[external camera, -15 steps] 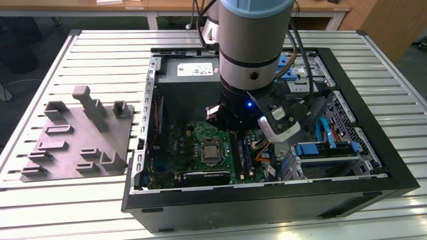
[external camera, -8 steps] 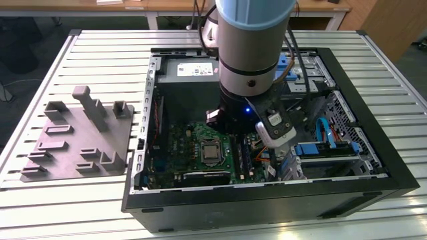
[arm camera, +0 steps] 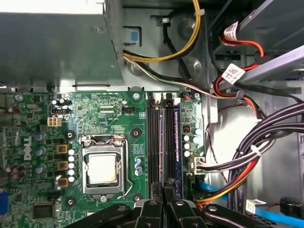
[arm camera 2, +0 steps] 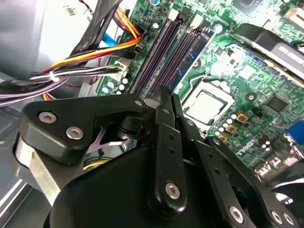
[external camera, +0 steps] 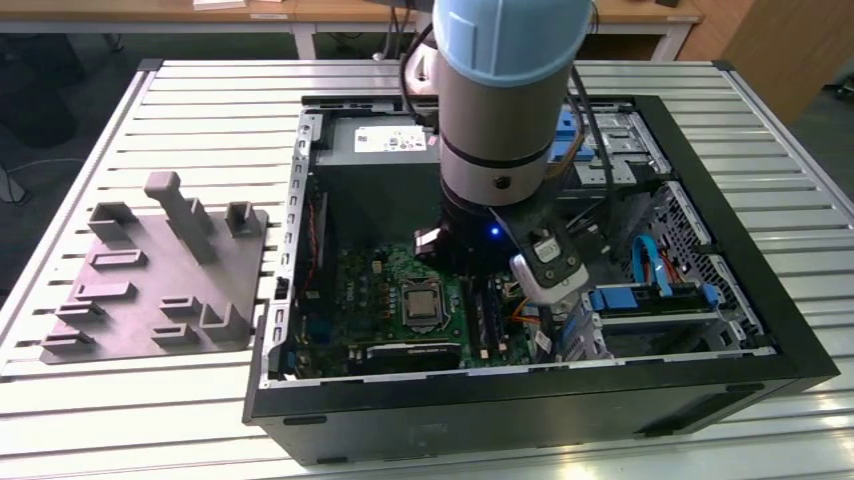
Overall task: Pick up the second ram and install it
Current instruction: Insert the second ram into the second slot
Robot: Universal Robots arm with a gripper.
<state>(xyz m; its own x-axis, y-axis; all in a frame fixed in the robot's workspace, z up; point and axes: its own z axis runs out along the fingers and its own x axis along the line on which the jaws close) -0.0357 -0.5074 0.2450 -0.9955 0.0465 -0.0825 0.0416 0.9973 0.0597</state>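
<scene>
exterior view: open computer case (external camera: 747,330) lying on a slatted metal tabletop (external camera: 200,110), side panel off, green motherboard (external camera: 374,300) exposed with its processor socket (external camera: 422,306) near the middle. robot arm (external camera: 501,120) reaching down into the case over the board's edge toward the exterior view's right, with a small blue light lit on the wrist. grey moulded fixture (external camera: 154,280) with upright posts standing on the tabletop toward the exterior view's left, well apart from the case.

first wrist view: gripper (arm camera: 164,192) poised directly above the row of memory slots (arm camera: 153,137), fingers (arm camera: 156,190) pressed together at the tips with no gap visible between them; whether anything thin is pinched there cannot be told. memory stick (arm camera: 175,142) with a bluish face seated upright in the slot on the side away from the socket, just beside the empty dark slots; whether this is the second ram or the other stick cannot be told. bundled black, yellow and red cables (arm camera: 247,156) running past the slots on the far side from the processor socket (arm camera: 102,168).

second wrist view: gripper (arm camera 2: 167,102) closed, black linkage arms folded inward, tips hanging near the end of the slot row (arm camera 2: 164,52); bluish stick (arm camera 2: 190,57) standing in its slot alongside the purple-edged empty ones.
</scene>
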